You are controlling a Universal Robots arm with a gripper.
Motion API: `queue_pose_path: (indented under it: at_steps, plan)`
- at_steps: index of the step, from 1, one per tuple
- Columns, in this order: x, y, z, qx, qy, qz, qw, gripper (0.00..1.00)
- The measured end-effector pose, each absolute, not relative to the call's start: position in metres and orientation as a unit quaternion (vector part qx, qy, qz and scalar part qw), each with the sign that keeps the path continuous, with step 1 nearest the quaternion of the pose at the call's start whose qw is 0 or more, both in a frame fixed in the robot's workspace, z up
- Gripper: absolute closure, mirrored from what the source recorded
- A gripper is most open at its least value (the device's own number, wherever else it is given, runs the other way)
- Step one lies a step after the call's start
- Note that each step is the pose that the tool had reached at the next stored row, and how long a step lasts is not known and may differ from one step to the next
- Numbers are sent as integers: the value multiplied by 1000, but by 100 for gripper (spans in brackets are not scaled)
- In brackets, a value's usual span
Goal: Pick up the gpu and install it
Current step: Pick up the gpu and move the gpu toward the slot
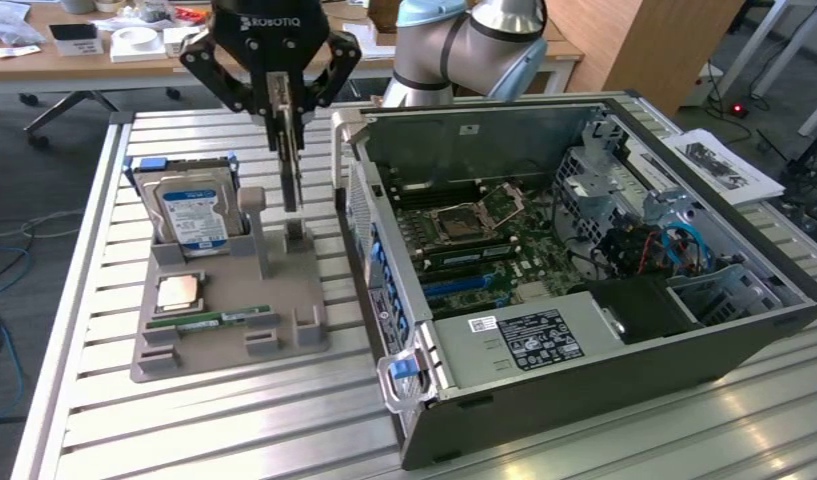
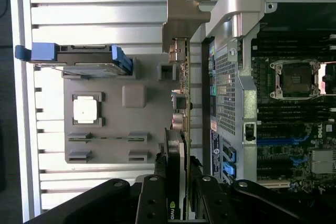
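Note:
The gpu hangs edge-on and upright from my gripper, whose black fingers are shut on its upper part. Its lower edge is a little above the slotted posts of the grey holder, just to the exterior view's left of the open computer case. In the wrist view the gpu runs as a thin strip away from my gripper, with its pale metal bracket at the far end, beside the case's rear wall.
On the holder stand a hard drive with a blue label, a CPU chip and a RAM stick. The motherboard lies exposed inside the case. All rests on a slatted metal table.

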State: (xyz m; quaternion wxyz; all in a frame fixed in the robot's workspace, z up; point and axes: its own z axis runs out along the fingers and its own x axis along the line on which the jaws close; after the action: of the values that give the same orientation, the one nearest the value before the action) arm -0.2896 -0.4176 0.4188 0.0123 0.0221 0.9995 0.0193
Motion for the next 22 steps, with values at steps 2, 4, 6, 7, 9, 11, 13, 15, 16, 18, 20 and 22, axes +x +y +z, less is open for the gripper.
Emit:
queue_pose_path:
  at_steps: [2, 4, 6, 7, 9, 11, 13, 15, 16, 18, 20, 22]
  plan:
    - [-290, -418, 421, 22, 999, 19, 12, 73]
    - [-290, -418, 420, 22, 999, 19, 12, 73]
    - [-290, -418, 421, 22, 999, 19, 12, 73]
    - [-290, -418, 421, 22, 999, 19, 12, 73]
    - [-290, -418, 421, 22, 999, 19, 12, 73]
    - [-289, -418, 421, 22, 999, 19, 12, 73]
    - [-287, -418, 421, 22, 999, 19, 12, 73]
    - [-283, -418, 421, 22, 999, 20, 12, 73]
    - [-281, -418, 421, 22, 999, 20, 12, 73]
    - [-273, -418, 421, 22, 999, 20, 12, 73]
    - [-266, -418, 421, 22, 999, 21, 12, 73]
    - [-260, -418, 421, 22, 999, 22, 12, 73]
